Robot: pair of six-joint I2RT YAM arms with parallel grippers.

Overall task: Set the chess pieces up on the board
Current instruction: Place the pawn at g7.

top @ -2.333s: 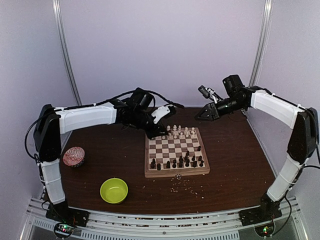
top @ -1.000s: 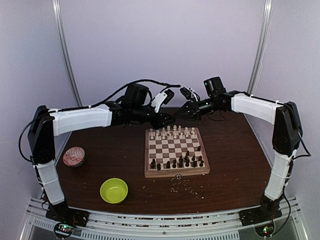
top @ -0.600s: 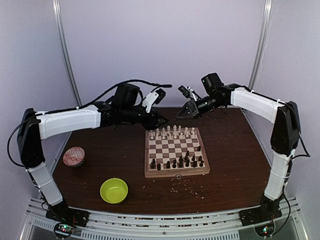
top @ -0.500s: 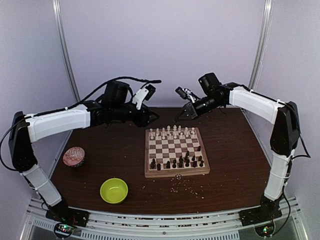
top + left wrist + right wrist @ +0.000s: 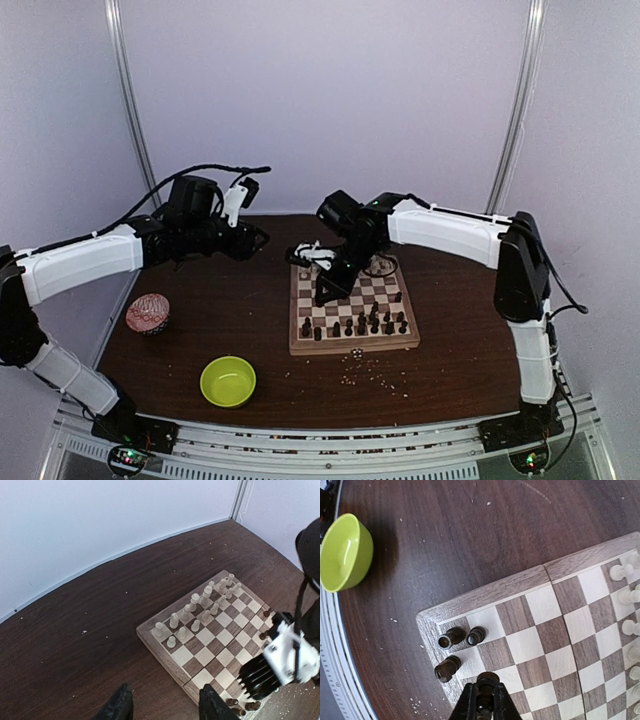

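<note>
The board [image 5: 352, 347] lies mid-table, with dark chess pieces [image 5: 360, 325] along its near rows. My right gripper [image 5: 487, 700] hangs low over the board's [image 5: 485, 592] near-left corner, shut on a dark piece [image 5: 487, 680]. Three other dark pieces [image 5: 451, 637] stand just beyond it on the corner squares. From above, the right gripper [image 5: 322, 292] reaches across the board's left side. My left gripper [image 5: 165, 707] is open and holds nothing, out over bare table left of the board [image 5: 150, 639]. Cream pieces [image 5: 195, 600] line the board's far rows. The left gripper [image 5: 258, 238] sits back-left of the board.
A lime-green bowl [image 5: 228, 381] stands near the front left and also shows in the right wrist view, bowl [image 5: 345, 552]. A patterned bowl sits at the left edge. Pale crumbs [image 5: 370, 375] are scattered in front of the board.
My left arm pulled back leftward off the board's far-left corner and its jaws opened. My right arm swung from behind the board down over its left side.
</note>
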